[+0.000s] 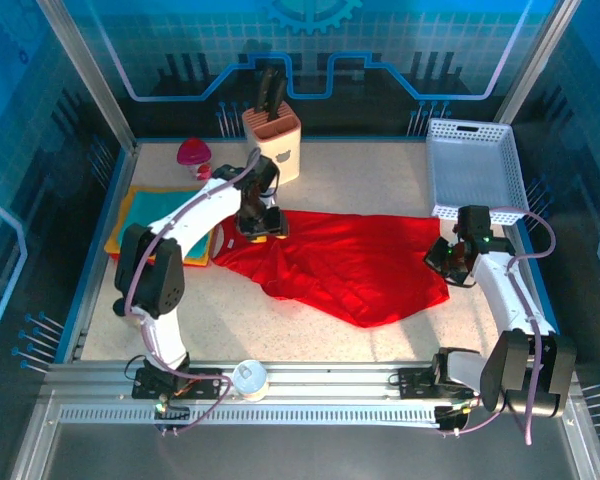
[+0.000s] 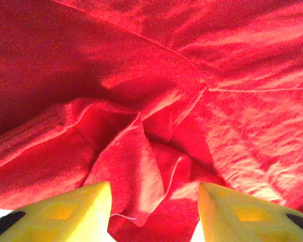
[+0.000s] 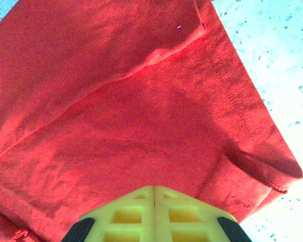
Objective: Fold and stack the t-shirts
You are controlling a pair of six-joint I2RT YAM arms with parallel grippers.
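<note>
The red t-shirt point(image 1: 350, 265) is soft, matte cloth spread loosely across the middle of the speckled pale table point(image 1: 380, 180), creased and rumpled, with a pointed lower edge. At left centre lie the folded shirts point(image 1: 140, 205), flat teal, orange and yellow layers. A white perforated plastic basket point(image 1: 475, 165) sits at the upper right.

The left arm reaches from the lower left up to the shirt's upper left corner, wrist pointing down. The left fingers point(image 2: 65, 214), yellow and wedge-shaped, stand apart around a puckered ridge of red cloth without pinching it.

The right arm rises from the lower right, wrist turned toward the shirt's right edge. The right fingers point(image 3: 154, 206) are pressed together above the red cloth, which fans out below them, its hemmed edge curling.
</note>
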